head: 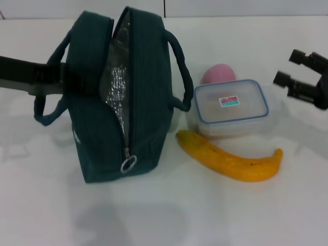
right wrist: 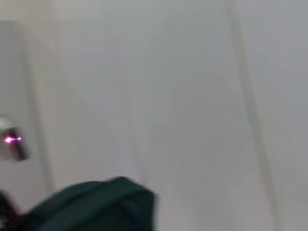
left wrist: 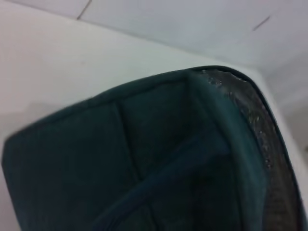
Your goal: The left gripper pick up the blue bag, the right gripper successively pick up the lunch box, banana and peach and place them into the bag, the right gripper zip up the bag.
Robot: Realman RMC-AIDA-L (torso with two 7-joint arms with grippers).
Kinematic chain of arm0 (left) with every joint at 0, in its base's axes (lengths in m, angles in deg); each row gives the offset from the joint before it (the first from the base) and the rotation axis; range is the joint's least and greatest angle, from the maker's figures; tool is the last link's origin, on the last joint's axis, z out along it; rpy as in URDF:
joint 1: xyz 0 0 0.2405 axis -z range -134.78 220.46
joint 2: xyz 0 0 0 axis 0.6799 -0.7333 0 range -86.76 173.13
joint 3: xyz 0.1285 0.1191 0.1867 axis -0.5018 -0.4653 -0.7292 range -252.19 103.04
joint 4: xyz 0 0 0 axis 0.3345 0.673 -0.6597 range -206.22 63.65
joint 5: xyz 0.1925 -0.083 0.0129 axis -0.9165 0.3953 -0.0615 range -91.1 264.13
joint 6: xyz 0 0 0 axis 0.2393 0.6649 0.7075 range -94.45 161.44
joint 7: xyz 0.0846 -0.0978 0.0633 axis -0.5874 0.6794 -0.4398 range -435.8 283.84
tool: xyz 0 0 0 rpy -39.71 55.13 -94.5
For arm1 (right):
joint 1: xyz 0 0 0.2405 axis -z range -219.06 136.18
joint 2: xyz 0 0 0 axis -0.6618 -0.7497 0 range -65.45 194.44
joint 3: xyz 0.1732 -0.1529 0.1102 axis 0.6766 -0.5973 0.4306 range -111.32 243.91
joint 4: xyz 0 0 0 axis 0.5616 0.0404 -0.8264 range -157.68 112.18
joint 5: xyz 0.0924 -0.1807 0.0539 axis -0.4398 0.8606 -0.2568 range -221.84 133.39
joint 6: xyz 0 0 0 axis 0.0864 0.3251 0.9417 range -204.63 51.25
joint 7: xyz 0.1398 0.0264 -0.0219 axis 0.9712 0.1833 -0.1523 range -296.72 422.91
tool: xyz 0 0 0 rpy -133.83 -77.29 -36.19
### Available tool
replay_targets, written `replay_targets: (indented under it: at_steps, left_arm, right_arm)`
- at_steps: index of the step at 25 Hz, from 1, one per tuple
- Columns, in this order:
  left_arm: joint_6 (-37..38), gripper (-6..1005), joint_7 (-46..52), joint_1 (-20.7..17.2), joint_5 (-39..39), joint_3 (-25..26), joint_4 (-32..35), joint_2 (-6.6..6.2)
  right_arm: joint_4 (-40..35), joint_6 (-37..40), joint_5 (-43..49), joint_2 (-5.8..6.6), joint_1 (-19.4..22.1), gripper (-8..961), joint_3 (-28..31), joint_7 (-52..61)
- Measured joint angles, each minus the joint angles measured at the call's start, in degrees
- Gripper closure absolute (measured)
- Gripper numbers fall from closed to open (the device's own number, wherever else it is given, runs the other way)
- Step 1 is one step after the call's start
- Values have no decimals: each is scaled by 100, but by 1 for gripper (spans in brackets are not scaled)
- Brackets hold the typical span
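Observation:
The blue bag (head: 138, 102) stands on the white table, a dark teal bag with its zipper undone and silver lining (head: 117, 82) showing. My left gripper (head: 72, 79) reaches in from the left against the bag's side by a handle. The left wrist view is filled by the bag (left wrist: 144, 159). To the bag's right lie the clear lunch box (head: 230, 105), the pink peach (head: 219, 74) behind it and the banana (head: 230, 159) in front. My right gripper (head: 289, 66) hovers open at the far right, apart from all three.
A metal ring pull (head: 128, 164) hangs at the near end of the zipper. Two looped handles (head: 179, 61) stick out from the bag's sides. A corner of the bag (right wrist: 96, 207) shows in the right wrist view. Bare white table (head: 164, 215) lies in front.

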Motion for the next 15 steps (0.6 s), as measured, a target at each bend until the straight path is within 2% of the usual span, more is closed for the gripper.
replay_targets:
  at_steps: [4, 7, 13, 15]
  left_arm:
    - [-11, 962, 6, 48, 69, 170, -197, 5]
    - [-11, 962, 41, 55, 122, 174, -202, 19]
    - [-14, 962, 112, 61, 141, 174, -226, 43]
    - [-19, 962, 112, 82, 142, 171, -268, 42]
  right_arm:
    - [146, -984, -40, -87, -147, 109, 156, 534]
    - [345, -1605, -151, -89, -279, 110, 165, 915]
    - [828, -2003, -296, -99, -475, 112, 138, 1130]
    - [1198, -2210, -298, -106, -640, 113, 109, 1196]
